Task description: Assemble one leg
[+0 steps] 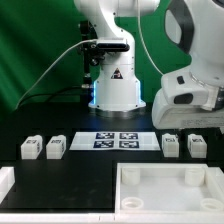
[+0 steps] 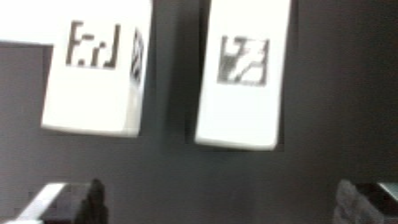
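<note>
- Four legs sit in a row on the black table (image 1: 90, 165) in the exterior view: the outer left leg (image 1: 30, 148) and inner left leg (image 1: 55, 147) on that view's left, the inner right leg (image 1: 170, 144) and outer right leg (image 1: 196, 144) on its right.
- Between the pairs lies the marker board (image 1: 112, 140); the white panel (image 1: 165, 195) with raised corner sockets lies nearer the camera.
- The arm's white hand (image 1: 188, 92) hangs above the right pair, clear of it.
- Wrist view: one tagged leg (image 2: 93, 75) and a second tagged leg (image 2: 246, 75) lie side by side, apart.
- The gripper (image 2: 219, 203) is spread wide and holds nothing — its dark fingertips (image 2: 68, 200) touch neither leg.
</note>
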Robot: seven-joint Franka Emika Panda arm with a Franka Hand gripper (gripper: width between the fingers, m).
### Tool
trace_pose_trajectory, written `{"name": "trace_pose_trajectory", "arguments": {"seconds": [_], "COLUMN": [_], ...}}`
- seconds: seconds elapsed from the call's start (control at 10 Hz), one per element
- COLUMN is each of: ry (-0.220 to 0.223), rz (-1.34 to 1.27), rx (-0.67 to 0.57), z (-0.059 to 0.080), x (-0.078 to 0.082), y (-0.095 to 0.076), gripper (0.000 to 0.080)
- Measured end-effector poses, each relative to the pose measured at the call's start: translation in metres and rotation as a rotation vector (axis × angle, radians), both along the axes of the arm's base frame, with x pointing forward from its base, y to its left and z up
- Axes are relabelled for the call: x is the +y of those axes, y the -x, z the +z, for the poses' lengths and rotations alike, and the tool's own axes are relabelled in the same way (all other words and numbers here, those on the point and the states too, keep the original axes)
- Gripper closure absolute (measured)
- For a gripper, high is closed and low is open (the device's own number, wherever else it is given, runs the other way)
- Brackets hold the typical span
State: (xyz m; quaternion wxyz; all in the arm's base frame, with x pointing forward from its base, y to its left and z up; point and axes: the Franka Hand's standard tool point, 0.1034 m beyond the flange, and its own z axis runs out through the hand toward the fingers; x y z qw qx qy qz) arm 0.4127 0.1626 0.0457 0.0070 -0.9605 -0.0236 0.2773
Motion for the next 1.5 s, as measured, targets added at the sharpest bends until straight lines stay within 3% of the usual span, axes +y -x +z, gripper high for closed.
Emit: {"name": "trace_pose_trajectory", "arguments": {"seconds": [0.3, 0.5, 0.7, 1.2, 1.5], "ry": [0.025, 0.028, 0.027, 0.040, 0.038], "rz": [0.013, 0.022, 0.023, 0.038, 0.039], "rx": [0.269, 0.405, 0.399, 0.398, 0.411], "z": [0.003, -0.004, -0.005, -0.029, -0.037], "x": [-0.002, -0.001, 0.000, 0.011, 0.014], "y": [0.013, 0.008, 0.008, 0.039, 0.045], "gripper": [0.0151, 0.0151, 0.0151, 0.0151, 0.0151]}}
